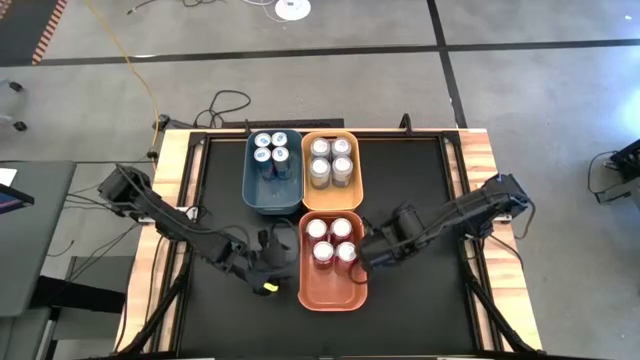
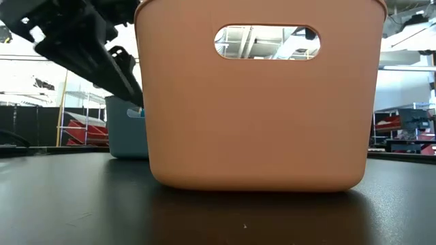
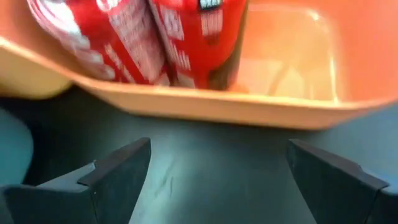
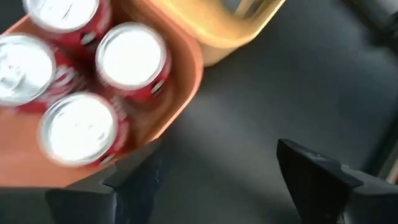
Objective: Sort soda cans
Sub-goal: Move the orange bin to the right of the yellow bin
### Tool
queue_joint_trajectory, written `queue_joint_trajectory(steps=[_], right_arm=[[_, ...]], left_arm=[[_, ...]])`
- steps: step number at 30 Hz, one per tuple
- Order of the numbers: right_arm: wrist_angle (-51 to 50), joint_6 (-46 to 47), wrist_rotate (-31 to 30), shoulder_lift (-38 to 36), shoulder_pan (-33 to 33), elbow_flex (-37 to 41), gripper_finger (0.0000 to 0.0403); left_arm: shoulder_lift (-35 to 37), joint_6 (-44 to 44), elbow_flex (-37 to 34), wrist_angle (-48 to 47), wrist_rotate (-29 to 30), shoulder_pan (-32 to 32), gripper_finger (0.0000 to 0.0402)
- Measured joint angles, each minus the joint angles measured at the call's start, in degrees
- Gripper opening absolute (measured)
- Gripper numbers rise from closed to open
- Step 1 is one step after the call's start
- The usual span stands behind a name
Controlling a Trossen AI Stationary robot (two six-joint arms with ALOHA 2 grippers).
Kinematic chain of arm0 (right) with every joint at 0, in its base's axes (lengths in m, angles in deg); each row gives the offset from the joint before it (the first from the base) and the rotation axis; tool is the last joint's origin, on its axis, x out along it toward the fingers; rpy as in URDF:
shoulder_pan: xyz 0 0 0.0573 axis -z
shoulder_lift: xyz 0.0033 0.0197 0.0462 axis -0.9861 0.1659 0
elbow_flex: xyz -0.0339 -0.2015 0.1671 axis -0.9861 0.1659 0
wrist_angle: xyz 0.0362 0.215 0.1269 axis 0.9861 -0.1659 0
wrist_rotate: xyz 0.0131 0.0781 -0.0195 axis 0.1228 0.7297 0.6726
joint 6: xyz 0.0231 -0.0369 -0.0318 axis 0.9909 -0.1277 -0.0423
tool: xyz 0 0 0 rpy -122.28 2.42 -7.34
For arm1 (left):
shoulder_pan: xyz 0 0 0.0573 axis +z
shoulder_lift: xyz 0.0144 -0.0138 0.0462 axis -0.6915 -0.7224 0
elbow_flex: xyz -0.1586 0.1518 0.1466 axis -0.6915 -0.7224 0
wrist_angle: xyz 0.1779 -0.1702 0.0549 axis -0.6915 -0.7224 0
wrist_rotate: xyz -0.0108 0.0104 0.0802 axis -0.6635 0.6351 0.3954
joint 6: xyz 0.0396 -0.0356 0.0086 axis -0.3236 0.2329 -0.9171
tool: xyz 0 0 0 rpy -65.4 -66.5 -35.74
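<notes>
Four red soda cans [image 1: 332,240] stand upright in the far half of the orange bin [image 1: 333,300]. Four dark blue cans [image 1: 271,147] fill the teal bin [image 1: 250,190], and four silver cans [image 1: 331,160] fill the yellow-orange bin [image 1: 308,195]. My left gripper [image 1: 278,252] is open just left of the orange bin, low over the table; its wrist view shows the red cans [image 3: 155,37] past its open fingers [image 3: 211,180]. My right gripper [image 1: 368,255] is open just right of the same bin, looking down on the can tops [image 4: 130,53].
The three bins sit clustered at the table's middle, two side by side at the far side and the orange one nearer. In the low view the orange bin [image 2: 259,122] fills most of the picture, with the teal bin [image 2: 128,133] behind. Bare black table lies left, right and near.
</notes>
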Motion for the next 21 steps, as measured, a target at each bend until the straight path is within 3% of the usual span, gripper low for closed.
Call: queue_joint_trajectory(steps=[3,7,21], right_arm=[[2.3,-0.3,4.4,0.0,1.1,0.0,0.0305],[4.5,0.2,5.2,0.0,1.6,0.0,0.0285],[12.4,4.0,6.8,1.8,2.3,6.8,0.0276]], left_arm=[[0.0,-3.8,-2.5,6.3,0.7,0.3,0.0371],[0.0,-6.6,-5.1,11.9,0.9,0.9,0.0371],[0.0,-3.9,-9.3,13.0,4.7,3.0,0.0371]])
